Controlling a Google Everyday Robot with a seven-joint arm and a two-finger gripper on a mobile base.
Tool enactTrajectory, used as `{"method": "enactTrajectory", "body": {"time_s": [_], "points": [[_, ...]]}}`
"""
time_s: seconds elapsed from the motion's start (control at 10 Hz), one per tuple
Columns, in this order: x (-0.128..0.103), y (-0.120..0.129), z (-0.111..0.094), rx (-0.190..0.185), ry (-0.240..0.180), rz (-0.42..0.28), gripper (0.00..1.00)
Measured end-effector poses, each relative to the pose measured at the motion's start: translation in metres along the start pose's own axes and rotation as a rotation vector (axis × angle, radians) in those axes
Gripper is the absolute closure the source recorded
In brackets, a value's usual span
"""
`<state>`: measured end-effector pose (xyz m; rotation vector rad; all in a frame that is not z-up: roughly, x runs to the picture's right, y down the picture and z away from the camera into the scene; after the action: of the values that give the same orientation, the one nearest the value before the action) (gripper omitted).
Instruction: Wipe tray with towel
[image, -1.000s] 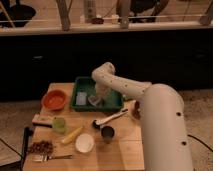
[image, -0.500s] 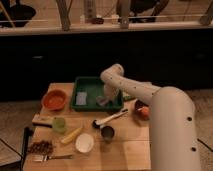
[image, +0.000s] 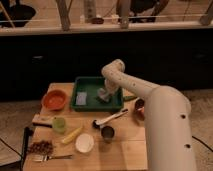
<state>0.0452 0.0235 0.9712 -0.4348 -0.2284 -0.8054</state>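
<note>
- Wooden table: crowded at the left and front. The green tray sits near the back edge, with a dark wall behind it.
- Open room: the tray's middle floor, between a pale patch on the left and the gripper on the right.
- Grey towel: bunched under the gripper on the tray floor. Its outline merges with the gripper, so the grip cannot be told.
- Change: the gripper has shifted from tray middle to right; the patch is unmoved.
</note>
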Motion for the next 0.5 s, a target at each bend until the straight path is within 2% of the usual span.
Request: {"method": "enactTrajectory", "body": {"time_s": [0.3,0.5], "points": [[-0.029,-0.023,0.0,0.027,-0.03,-0.076,0.97],[-0.043,-0.019,0.001,0.021,-0.048,-0.14,0.97]]}}
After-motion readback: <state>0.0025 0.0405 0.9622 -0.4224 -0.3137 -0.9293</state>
